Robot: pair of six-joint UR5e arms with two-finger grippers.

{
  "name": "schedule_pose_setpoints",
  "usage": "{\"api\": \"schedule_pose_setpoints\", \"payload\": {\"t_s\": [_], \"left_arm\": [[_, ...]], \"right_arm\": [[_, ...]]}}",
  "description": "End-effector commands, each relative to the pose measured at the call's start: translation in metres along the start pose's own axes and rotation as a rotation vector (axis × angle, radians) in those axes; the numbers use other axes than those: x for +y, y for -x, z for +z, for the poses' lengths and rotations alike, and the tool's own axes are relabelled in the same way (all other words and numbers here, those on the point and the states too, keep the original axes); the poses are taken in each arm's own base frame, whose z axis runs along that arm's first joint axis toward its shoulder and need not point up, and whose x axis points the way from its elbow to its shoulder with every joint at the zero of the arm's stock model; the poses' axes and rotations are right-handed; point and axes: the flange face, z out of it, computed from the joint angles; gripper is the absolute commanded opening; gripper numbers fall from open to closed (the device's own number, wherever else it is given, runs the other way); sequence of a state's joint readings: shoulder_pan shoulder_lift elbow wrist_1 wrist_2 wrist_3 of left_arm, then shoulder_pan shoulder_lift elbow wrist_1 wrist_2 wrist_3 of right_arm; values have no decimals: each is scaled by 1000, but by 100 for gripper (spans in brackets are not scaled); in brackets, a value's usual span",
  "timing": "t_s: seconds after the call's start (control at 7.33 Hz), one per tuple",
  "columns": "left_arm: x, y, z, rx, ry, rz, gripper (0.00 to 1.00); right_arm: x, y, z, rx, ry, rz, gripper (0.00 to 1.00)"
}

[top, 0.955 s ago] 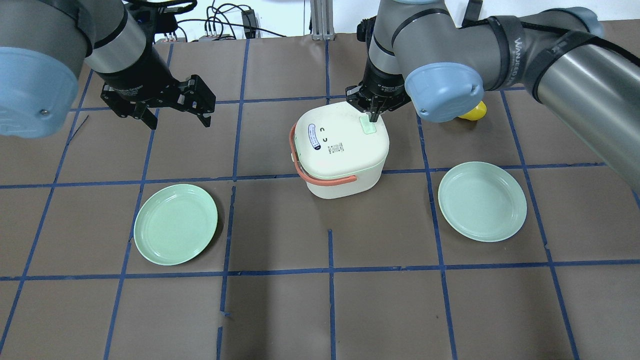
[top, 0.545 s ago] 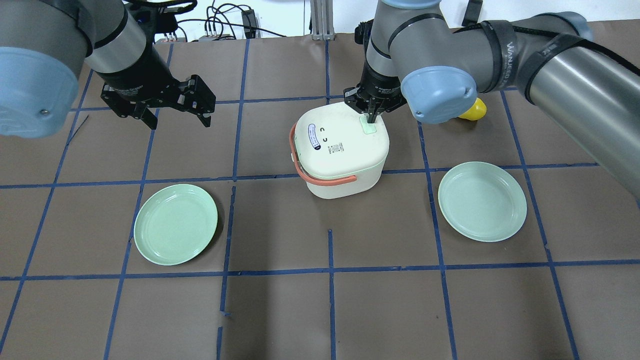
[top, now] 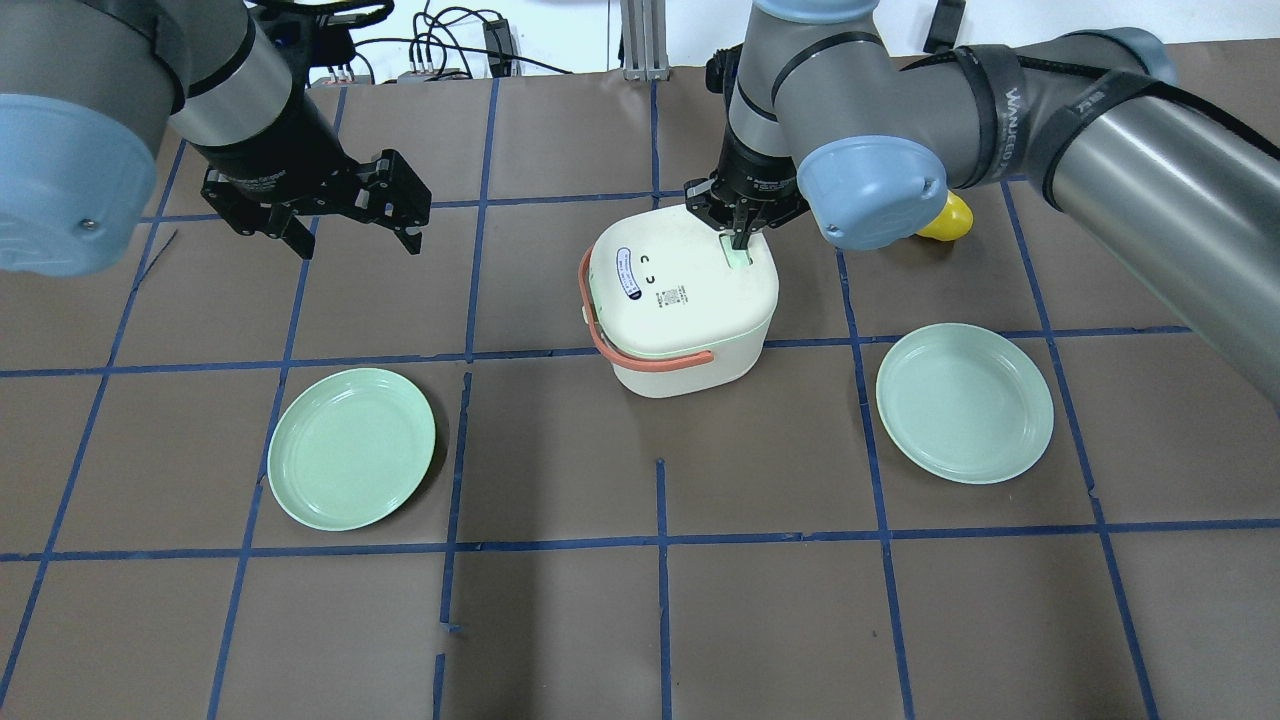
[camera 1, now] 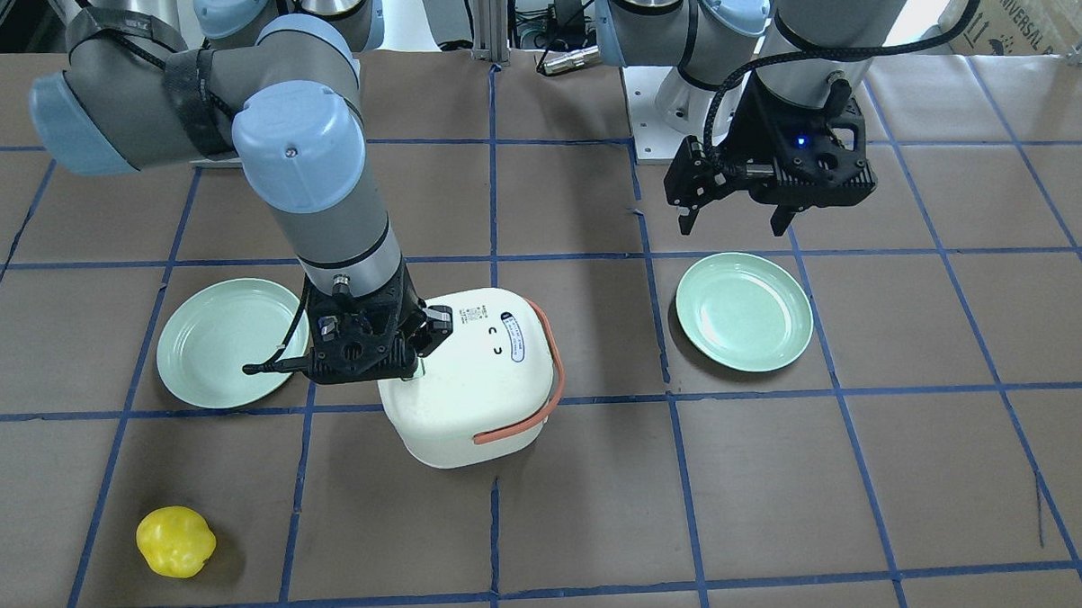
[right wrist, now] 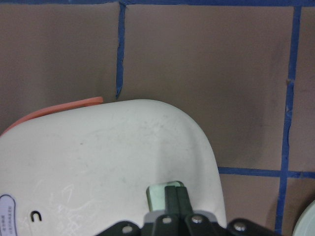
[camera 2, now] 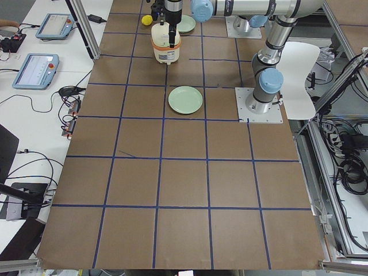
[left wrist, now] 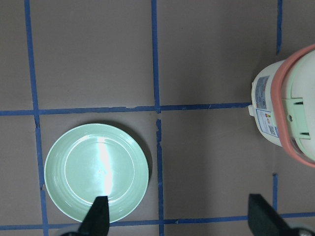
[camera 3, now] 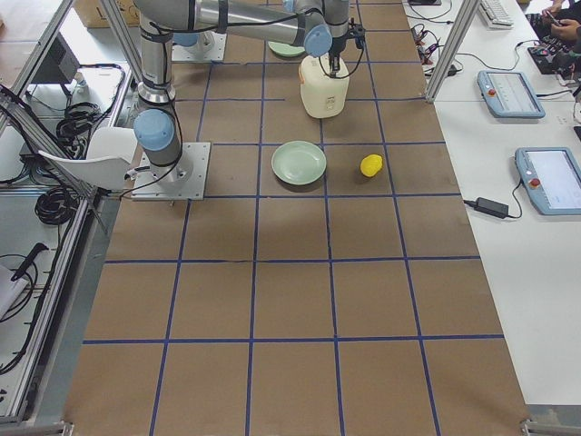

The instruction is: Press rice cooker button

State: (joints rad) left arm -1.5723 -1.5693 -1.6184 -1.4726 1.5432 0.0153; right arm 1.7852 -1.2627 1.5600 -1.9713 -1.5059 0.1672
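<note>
A white rice cooker (top: 682, 300) with an orange handle (top: 640, 357) stands mid-table; it also shows in the front view (camera 1: 472, 378). Its pale green button (top: 737, 257) is on the lid's far right edge. My right gripper (top: 739, 241) is shut, with its fingertips (right wrist: 175, 196) down on the button (right wrist: 157, 196). My left gripper (top: 355, 240) is open and empty, hovering well to the cooker's left; its wrist view shows only the left fingertip over a green plate (left wrist: 96, 172).
Two green plates lie on the table, one at front left (top: 351, 447) and one at front right (top: 964, 401). A yellow pepper-like object (camera 1: 175, 541) sits beyond the cooker, partly hidden behind my right arm in the overhead view (top: 950, 222).
My right gripper has barely moved and is still on the green button. The left arm and the cooker have not moved.
</note>
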Motion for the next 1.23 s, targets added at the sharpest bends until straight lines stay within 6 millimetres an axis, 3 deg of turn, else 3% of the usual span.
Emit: {"api": "schedule_pose_setpoints", "payload": {"t_s": [0.0, 0.14, 0.27, 0.41, 0.82, 1.09], "left_arm": [[0, 0, 0, 0, 0, 0, 100], [0, 0, 0, 0, 0, 0, 100], [0, 0, 0, 0, 0, 0, 100], [0, 0, 0, 0, 0, 0, 100], [0, 0, 0, 0, 0, 0, 100], [0, 0, 0, 0, 0, 0, 100]], "right_arm": [[-12, 5, -52, 4, -4, 1, 29], [-21, 9, -99, 14, 6, 2, 96], [-24, 12, -144, 11, 17, 4, 100], [-21, 12, -173, 18, 19, 4, 100], [-6, 5, -179, 30, 46, -4, 100], [38, -13, -174, 40, 89, -12, 100]]}}
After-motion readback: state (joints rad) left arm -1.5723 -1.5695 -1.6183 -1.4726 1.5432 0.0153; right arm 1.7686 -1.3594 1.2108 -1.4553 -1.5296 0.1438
